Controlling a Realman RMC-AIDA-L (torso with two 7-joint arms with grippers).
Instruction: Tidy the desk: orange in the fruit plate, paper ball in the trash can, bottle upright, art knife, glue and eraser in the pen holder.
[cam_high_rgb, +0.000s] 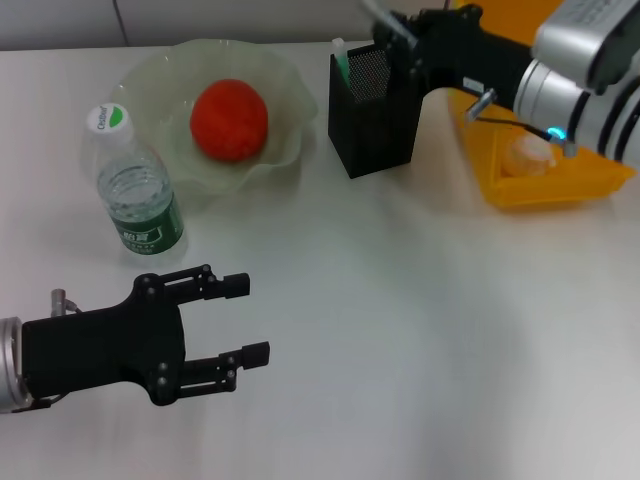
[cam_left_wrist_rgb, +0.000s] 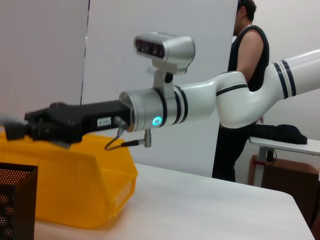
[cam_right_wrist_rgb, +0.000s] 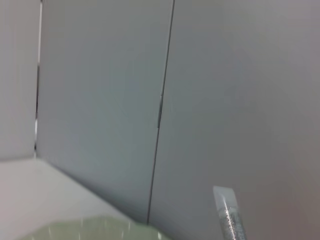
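My right gripper (cam_high_rgb: 402, 45) hovers over the pen holder (cam_high_rgb: 372, 112), shut on the grey glue (cam_high_rgb: 377, 14), which sticks up and away from it. The glue's clear tip (cam_right_wrist_rgb: 229, 216) also shows in the right wrist view. The mint-green art knife (cam_high_rgb: 341, 56) stands inside the pen holder. In the fruit plate (cam_high_rgb: 284, 85) lies the orange (cam_high_rgb: 229, 120). The bottle (cam_high_rgb: 136, 190) stands upright beside the plate. The paper ball (cam_high_rgb: 528, 157) rests in the yellow trash can (cam_high_rgb: 560, 188). Low at the near left, my left gripper (cam_high_rgb: 252, 318) is open and holds nothing. The eraser is out of view.
The white desk (cam_high_rgb: 420, 320) stretches bare across the middle and near right. The left wrist view shows my right arm (cam_left_wrist_rgb: 200, 102) reaching over the trash can (cam_left_wrist_rgb: 75, 185). A person (cam_left_wrist_rgb: 247, 75) stands behind the desk's far side.
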